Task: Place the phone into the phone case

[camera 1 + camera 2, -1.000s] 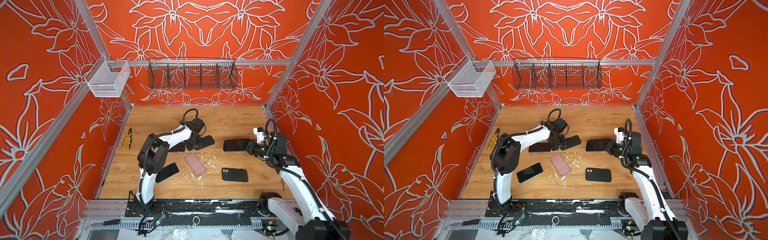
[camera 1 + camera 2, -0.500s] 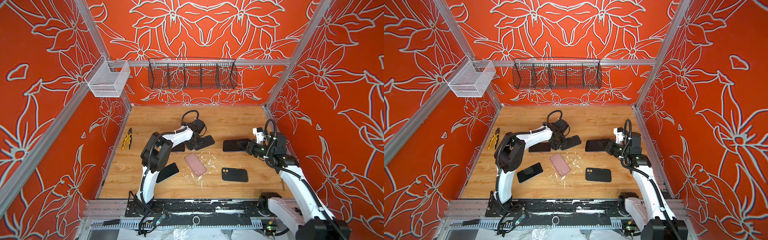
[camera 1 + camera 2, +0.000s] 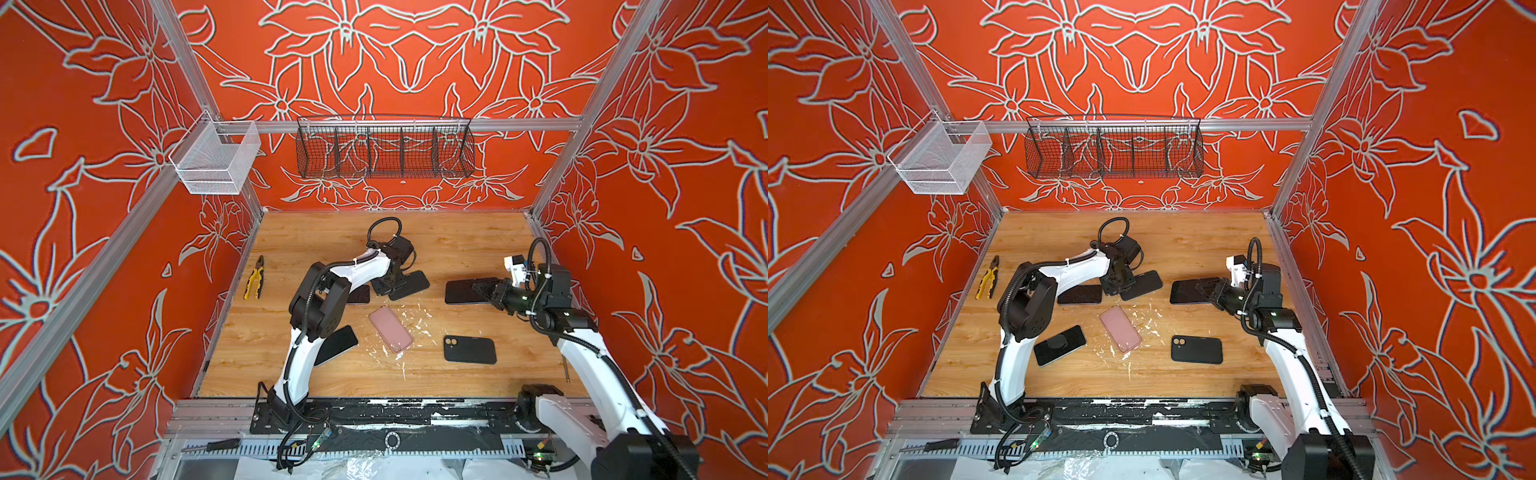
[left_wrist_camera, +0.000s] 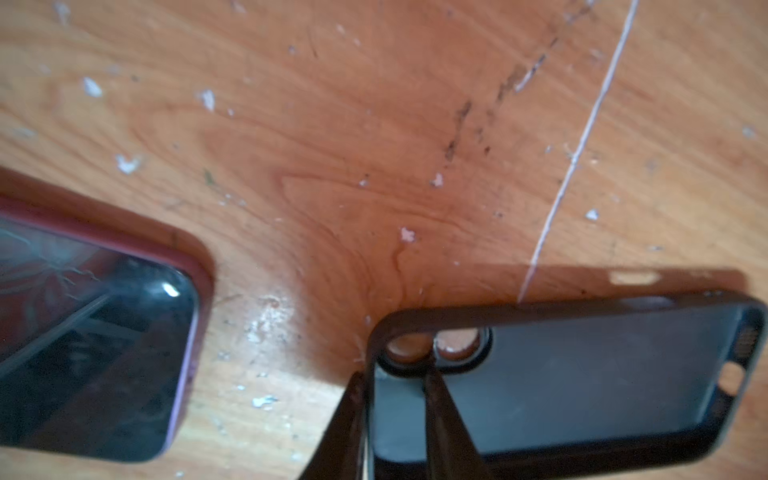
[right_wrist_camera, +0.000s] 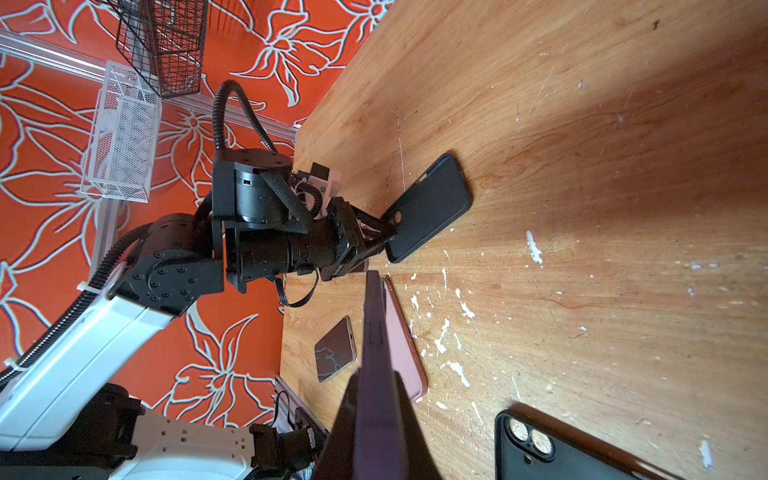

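The phone (image 3: 463,291) hangs clear of the wooden table (image 3: 457,237), towards its right side, with one end clamped in the right gripper (image 3: 485,288). In the right wrist view it shows edge-on (image 5: 376,365), the two black fingers (image 5: 344,419) pressed tight against its faces.

The black phone case (image 3: 409,284) lies open side up near the middle of the table, well apart from the phone. The left gripper (image 3: 384,286) is at its end by the twin camera cutout. In the left wrist view the jaws stand narrow and straddle the rim of the case (image 4: 582,374), with one finger (image 4: 351,415) outside against the wall and the other inside. I cannot tell whether they pinch it.

Nearer the front lie a pink case (image 3: 390,329), back up, and a second black case (image 3: 469,350). A phone in a reddish case (image 4: 83,353) lies beside the left gripper. Yellow-handled pliers (image 3: 254,277) lie at the table's left edge.
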Available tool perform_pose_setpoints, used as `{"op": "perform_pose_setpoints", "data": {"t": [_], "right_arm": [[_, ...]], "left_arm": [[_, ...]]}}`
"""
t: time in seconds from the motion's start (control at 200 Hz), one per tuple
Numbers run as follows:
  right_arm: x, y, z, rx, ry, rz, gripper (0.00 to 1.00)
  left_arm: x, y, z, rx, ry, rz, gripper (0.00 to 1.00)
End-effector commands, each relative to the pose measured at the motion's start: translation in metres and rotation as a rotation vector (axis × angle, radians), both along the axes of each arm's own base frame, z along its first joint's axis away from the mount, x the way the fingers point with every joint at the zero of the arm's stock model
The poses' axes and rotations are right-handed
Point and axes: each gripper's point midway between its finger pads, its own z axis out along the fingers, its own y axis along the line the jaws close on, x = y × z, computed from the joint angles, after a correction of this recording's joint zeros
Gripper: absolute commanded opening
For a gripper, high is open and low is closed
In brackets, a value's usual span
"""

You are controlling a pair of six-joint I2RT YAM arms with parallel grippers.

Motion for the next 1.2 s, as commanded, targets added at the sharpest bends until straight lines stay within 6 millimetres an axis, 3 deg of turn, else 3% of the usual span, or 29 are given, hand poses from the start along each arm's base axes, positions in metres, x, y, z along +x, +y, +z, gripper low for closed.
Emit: {"op": "perform_pose_setpoints", "data": {"t": [0.0,0.39,0.54,0.595,0.671,0.861,1.196], "right_arm": [[0.007,0.002,0.021,0.000,-0.078,0.018,0.00],[0.014,0.000,0.019,-0.014,-0.060,-0.013,0.00],[0.014,0.001,0.019,-0.021,-0.060,-0.016,0.00],[0.014,0.001,0.019,-0.024,-0.060,-0.018,0.00],[0.015,0.002,0.019,-0.027,-0.062,-0.020,0.00],[0.014,0.006,0.020,-0.028,-0.065,-0.006,0.00],[0.007,0.006,0.019,-0.036,-0.073,0.003,0.00]], "left_arm": [[-0.002,0.010,0.001,0.094,0.003,-0.070,0.17],[0.020,-0.001,0.034,0.151,-0.122,-0.369,0.00],[0.018,-0.006,0.041,0.118,-0.123,-0.384,0.07],[0.013,-0.003,0.040,0.111,-0.099,-0.345,0.20],[0.004,-0.002,0.033,0.086,-0.063,-0.293,0.24],[-0.009,-0.001,0.011,0.048,-0.006,-0.199,0.25],[-0.009,-0.004,-0.003,0.037,0.023,-0.168,0.24]]}}
